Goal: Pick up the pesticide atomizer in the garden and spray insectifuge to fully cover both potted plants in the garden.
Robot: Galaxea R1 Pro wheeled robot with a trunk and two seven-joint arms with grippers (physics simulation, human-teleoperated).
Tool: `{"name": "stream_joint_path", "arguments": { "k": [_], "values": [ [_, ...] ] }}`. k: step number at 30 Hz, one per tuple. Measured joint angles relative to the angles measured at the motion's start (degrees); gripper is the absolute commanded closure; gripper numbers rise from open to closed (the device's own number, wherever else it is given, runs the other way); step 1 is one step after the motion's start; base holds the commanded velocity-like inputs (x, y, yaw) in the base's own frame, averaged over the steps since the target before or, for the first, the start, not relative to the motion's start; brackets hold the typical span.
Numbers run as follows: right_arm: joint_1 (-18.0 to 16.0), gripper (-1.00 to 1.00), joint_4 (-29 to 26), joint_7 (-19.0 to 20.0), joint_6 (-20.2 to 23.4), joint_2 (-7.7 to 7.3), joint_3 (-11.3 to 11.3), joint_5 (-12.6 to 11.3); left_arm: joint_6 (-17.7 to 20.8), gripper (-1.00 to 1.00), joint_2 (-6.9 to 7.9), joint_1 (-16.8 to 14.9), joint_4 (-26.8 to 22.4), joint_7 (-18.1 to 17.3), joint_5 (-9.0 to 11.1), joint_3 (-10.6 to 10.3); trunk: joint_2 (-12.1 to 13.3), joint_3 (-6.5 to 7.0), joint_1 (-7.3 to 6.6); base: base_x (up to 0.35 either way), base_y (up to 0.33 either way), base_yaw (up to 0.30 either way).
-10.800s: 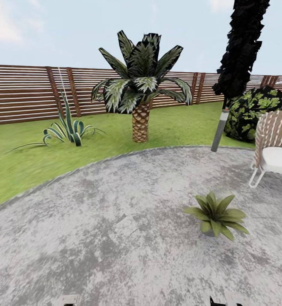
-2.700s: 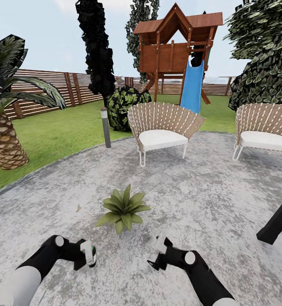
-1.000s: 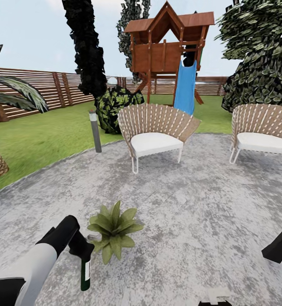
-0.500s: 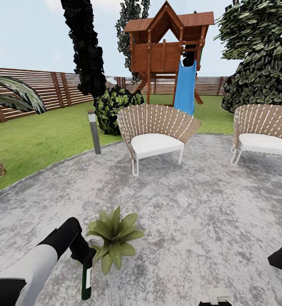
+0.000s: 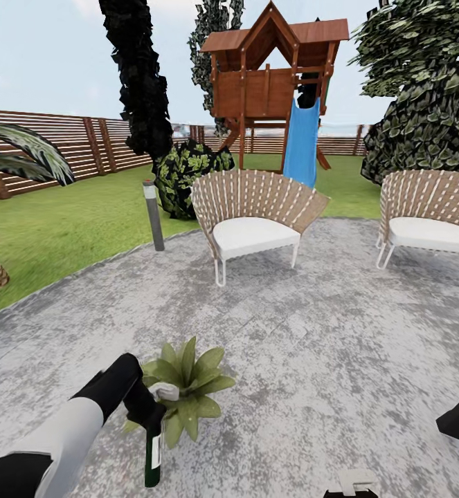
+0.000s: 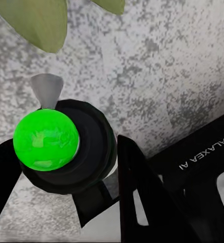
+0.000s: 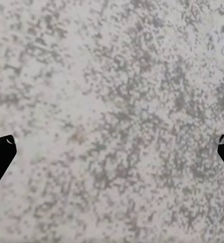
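Head view: left gripper (image 5: 148, 415) clamped on pesticide atomizer (image 5: 152, 453) beside potted plant (image 5: 186, 382); likely light, rigid, best gripped mid-body; right gripper (image 7: 112, 147) fingertips apart.

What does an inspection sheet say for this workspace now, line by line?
Surface: grey paved patio, mottled.
Job's things: pesticide atomizer hangs body-down from the left gripper, its white head at the leaves of one potted plant.
Clutter: nothing seen.
Grippers: left gripper shut on the atomizer; right gripper open over bare paving.
Cables: nothing seen.
Surroundings: two wicker chairs, playhouse with blue slide, slatted fence, lawn.
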Motion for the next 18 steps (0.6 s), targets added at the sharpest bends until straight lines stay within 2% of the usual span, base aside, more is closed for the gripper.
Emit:
{"name": "stream_joint_path", "arguments": {
  "k": [1,3,6,13,15,18],
  "values": [
    [0.0,-1.0,0.0,0.0,0.0,0.0,0.0,0.0,-0.26,1.0,0.96,0.12,0.13,0.01,-0.18,-0.11,0.0,0.0,0.0,0.0,0.0,0.0],
    [0.0,-1.0,0.0,0.0,0.0,0.0,0.0,0.0,-0.19,1.0,1.35,0.25,0.21,0.01,0.22,-0.1,0.0,0.0,0.0,0.0,0.0,0.0],
    [0.0,-1.0,0.0,0.0,0.0,0.0,0.0,0.0,-0.15,1.0,1.05,0.88,0.2,0.0,0.29,-0.11,0.0,0.0,0.0,-0.006,0.0,0.0],
    [0.0,-1.0,0.0,0.0,0.0,0.0,0.0,0.0,0.09,1.0,0.52,1.03,-0.49,0.09,0.13,0.09,0.0,0.0,0.01,-0.159,0.0,0.0],
    [0.0,-1.0,0.0,0.0,0.0,0.0,0.0,0.0,-0.14,1.0,0.89,1.15,-0.17,0.18,-0.07,-0.08,0.0,0.0,0.0,-0.02,0.0,0.0],
    [0.0,-1.0,0.0,0.0,0.0,0.0,0.0,0.0,-0.69,1.0,2.38,2.6,0.09,0.39,-0.33,-0.11,0.0,0.0,0.0,-0.004,0.0,0.0]
  ]
}}
